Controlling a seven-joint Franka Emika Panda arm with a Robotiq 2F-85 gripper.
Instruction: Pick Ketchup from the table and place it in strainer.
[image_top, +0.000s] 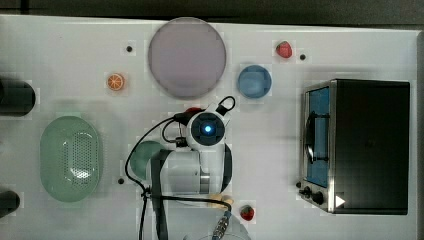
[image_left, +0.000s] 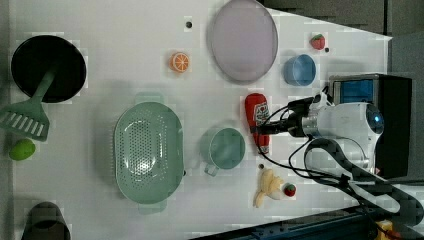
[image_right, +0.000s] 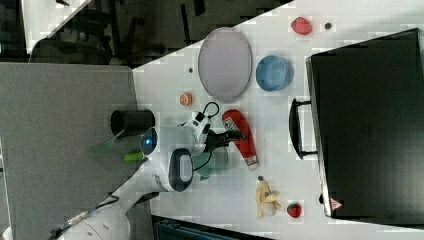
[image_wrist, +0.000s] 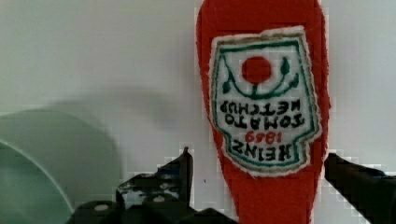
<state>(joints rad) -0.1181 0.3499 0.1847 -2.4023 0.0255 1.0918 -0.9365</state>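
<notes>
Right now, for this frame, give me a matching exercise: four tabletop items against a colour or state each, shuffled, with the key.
Items:
1. Ketchup
2. strainer
3. round plate
4. pincer

Descriptions:
A. open, one finger each side of the bottle
B. pale green, perforated, nothing in it
C. grey, nothing on it
D. red, lying flat on the table

Pairs: 1-D, 2-B, 3-C, 4-A
</notes>
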